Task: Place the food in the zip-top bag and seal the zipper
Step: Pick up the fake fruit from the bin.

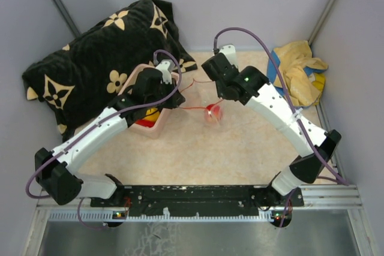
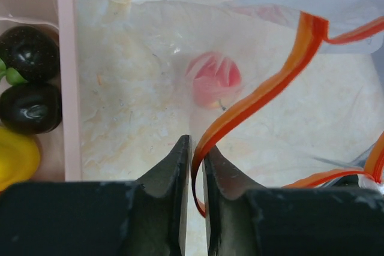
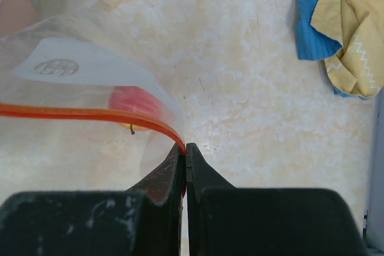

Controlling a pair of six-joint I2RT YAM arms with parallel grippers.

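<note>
The clear zip-top bag (image 1: pixel 207 107) hangs stretched between my two grippers above the table. One red food piece (image 2: pixel 214 79) lies inside it, also seen through the plastic (image 3: pixel 132 97). My right gripper (image 3: pixel 185 147) is shut on the end of the orange-red zipper (image 3: pixel 90 114). My left gripper (image 2: pixel 197 148) stands slightly open, and the zipper (image 2: pixel 264 97) runs loosely through the narrow gap between its fingers. More food sits in the pink tub (image 2: pixel 71 88): two dark brown pieces (image 2: pixel 30 52) and a yellow one (image 2: pixel 18 157).
The pink tub (image 1: pixel 150 131) sits under my left arm, to the left of the bag. A black flowered cushion (image 1: pixel 90 58) fills the back left. A yellow and blue cloth (image 1: pixel 300 70) lies at the back right by the wall, also in the right wrist view (image 3: pixel 354 40).
</note>
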